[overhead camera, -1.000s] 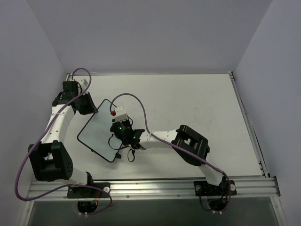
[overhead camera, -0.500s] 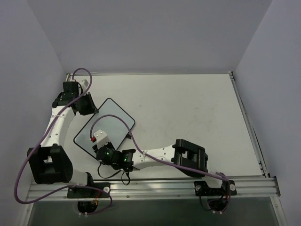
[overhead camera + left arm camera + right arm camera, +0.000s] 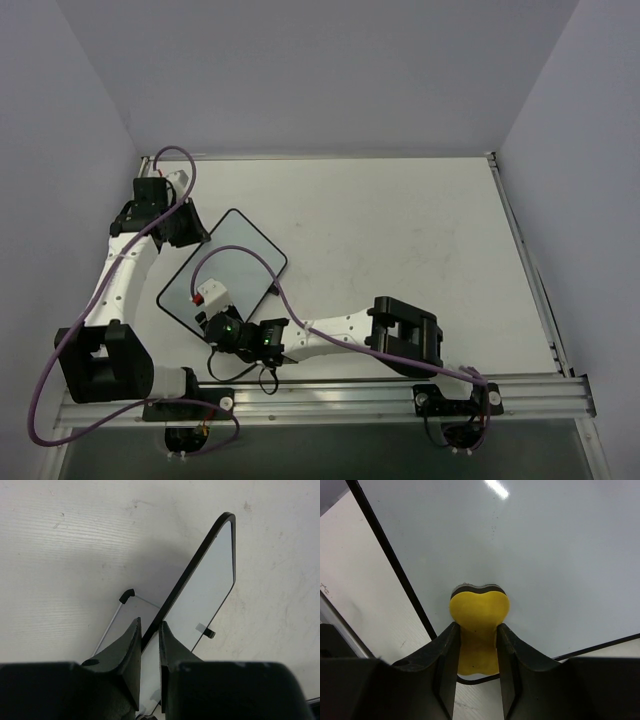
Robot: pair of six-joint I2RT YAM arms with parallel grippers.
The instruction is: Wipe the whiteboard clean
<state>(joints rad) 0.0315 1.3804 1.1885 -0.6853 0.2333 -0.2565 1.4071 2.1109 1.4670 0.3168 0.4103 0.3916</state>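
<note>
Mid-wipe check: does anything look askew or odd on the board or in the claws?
The yellow eraser in the right claw is squeezed into a heart shape where it meets the whiteboard. The board lies diagonal to the edges of the table, and the left claw pinches its left edge.

Left gripper [image 3: 149,630] clamped tight; right gripper [image 3: 476,630] clamped tight.
</note>
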